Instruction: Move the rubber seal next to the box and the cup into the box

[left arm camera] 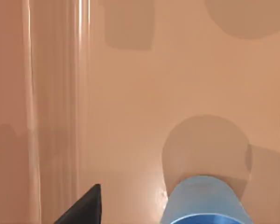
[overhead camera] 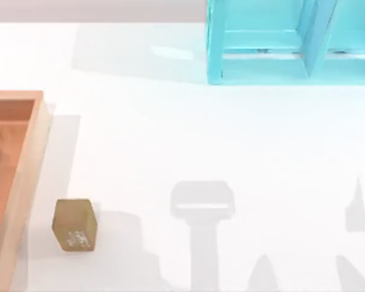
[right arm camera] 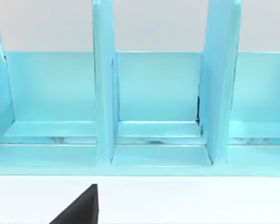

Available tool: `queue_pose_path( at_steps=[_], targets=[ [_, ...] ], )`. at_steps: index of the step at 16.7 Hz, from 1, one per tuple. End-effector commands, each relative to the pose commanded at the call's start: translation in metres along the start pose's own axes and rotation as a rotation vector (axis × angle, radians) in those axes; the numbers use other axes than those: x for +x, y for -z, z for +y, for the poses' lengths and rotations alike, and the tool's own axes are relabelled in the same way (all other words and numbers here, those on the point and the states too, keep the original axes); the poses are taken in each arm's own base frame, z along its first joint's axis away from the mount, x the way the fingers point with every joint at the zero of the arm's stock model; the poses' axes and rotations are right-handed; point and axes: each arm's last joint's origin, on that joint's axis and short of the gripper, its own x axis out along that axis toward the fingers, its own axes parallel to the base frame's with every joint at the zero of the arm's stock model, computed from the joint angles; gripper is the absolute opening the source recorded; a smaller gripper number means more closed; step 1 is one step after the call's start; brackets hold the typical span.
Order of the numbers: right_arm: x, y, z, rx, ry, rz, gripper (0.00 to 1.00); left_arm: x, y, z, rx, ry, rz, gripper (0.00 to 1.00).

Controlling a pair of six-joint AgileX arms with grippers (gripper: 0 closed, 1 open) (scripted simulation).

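The box lies at the table's left edge, a shallow orange-brown tray with a lighter rim. The rubber seal, a tan block with pale markings, stands on the table just right of the box's rim, near the front. In the left wrist view the blue cup is over the box floor, with its round shadow right behind it. One black fingertip of my left gripper shows beside the cup, with a clear gap between them. My right gripper's fingertip shows above the table, facing the shelf.
A light-blue shelf frame with upright dividers stands at the back right. Grey arm shadows fall on the white table at the front middle and front right.
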Motion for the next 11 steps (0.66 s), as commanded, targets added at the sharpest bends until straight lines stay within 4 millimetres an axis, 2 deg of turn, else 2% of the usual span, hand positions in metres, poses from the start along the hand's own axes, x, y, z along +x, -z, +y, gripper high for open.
queue_pose_path(
  at_steps=[2,5,9,11],
  targets=[
    [0.000,0.000,0.000,0.000,0.000,0.000,1.00,-0.023,-0.006,0.008,-0.013,-0.024,-0.019,1.00],
    [0.000,0.000,0.000,0.000,0.000,0.000,1.00,-0.045,0.004,0.011,-0.010,0.018,0.056,1.00],
    [0.000,0.000,0.000,0.000,0.000,0.000,1.00,-0.049,0.020,0.001,0.015,0.116,0.168,1.00],
    [0.000,0.000,0.000,0.000,0.000,0.000,1.00,-0.048,0.022,-0.001,0.018,0.127,0.179,1.00]
  ],
)
